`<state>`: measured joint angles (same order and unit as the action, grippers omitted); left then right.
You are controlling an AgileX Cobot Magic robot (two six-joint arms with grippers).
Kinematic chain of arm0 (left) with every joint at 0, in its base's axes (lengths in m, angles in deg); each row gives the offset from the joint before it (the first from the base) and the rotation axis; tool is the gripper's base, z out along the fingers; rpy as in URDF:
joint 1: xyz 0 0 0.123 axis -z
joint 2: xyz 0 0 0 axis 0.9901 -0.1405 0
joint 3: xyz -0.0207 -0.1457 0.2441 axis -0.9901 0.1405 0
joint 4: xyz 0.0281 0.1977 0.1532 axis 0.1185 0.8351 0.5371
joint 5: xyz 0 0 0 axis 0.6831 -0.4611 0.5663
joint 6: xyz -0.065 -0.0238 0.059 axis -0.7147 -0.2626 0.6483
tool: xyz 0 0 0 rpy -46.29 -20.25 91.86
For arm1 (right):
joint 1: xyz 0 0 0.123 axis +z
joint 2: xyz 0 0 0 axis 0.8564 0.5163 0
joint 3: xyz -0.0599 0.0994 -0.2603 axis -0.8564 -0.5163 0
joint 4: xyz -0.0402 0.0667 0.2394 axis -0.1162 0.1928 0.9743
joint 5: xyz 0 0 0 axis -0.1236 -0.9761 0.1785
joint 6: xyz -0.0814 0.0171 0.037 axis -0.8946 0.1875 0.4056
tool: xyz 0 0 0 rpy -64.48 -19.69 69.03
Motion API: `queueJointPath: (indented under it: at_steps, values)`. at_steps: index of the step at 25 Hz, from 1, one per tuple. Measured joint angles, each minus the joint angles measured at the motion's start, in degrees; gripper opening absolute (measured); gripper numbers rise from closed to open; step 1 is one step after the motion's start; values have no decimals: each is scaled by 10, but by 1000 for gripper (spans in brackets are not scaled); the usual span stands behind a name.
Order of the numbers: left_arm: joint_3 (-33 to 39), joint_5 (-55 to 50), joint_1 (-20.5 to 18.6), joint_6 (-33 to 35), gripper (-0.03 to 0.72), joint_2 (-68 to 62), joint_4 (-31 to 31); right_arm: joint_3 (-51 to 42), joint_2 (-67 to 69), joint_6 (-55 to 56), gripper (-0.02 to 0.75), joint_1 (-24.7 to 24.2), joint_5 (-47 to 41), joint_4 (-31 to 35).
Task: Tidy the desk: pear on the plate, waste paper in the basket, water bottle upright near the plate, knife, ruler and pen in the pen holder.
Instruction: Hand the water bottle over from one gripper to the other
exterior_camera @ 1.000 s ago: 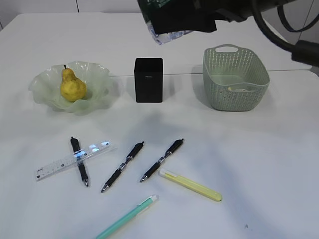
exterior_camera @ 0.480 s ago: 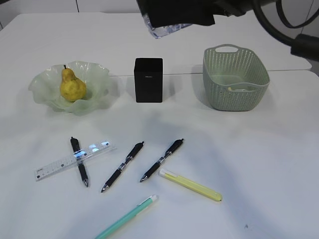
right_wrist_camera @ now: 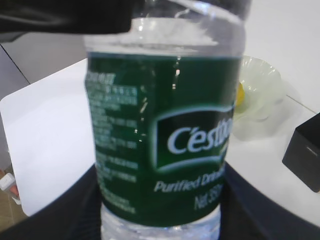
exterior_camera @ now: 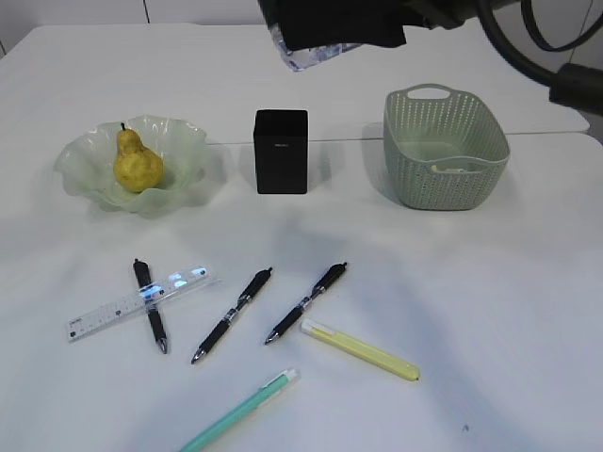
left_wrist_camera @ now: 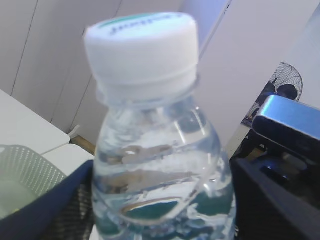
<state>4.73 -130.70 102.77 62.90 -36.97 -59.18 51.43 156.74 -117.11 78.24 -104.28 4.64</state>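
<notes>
Looking across the exterior view, we see only a sliver of the water bottle (exterior_camera: pixel 306 58) at the top edge, under dark arm hardware, well above the tabletop (exterior_camera: pixel 528 311). The wrist views give more: left wrist cam shows the bottle's white cap (left_wrist_camera: pixel 141 52) and clear shoulder w/ the left gripper (left_wrist_camera: pixel 160 200) not yet closed on the bottle, dark fingers on both sides. Right wrist cam shows the green "C'estbon" label (right_wrist_camera: pixel 165 135) w/ the right gripper (right_wrist_camera: pixel 160 200) clamped on the bottle body.

Exterior only: pear (exterior_camera: pixel 137 162) sits on the glass plate (exterior_camera: pixel 188 141); black pen holder (exterior_camera: pixel 281 151) stands btwn plate and green basket (exterior_camera: pixel 445 151), which has sth pale inside. Clear ruler (exterior_camera: pixel 137 303) lies crossed w/ a black pen (exterior_camera: pixel 150 306); two more black pens (exterior_camera: pixel 233 314) (exterior_camera: pixel 306 302), a yellow knife (exterior_camera: pixel 360 349) and a teal pen (exterior_camera: pixel 241 409) lie loose nearby.
</notes>
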Motion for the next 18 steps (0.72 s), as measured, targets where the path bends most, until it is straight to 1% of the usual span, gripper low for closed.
queueJointPath:
  at_steps: [5, 18]
  values:
    - [0, 5, 0, 0, 510, 0, -1, 0, 0, -1, 434, 0, 0, 0]
    - [0, 8, 1, 0, 408, 0, -1, 0, 0, -3, 435, 0, 2, 0]
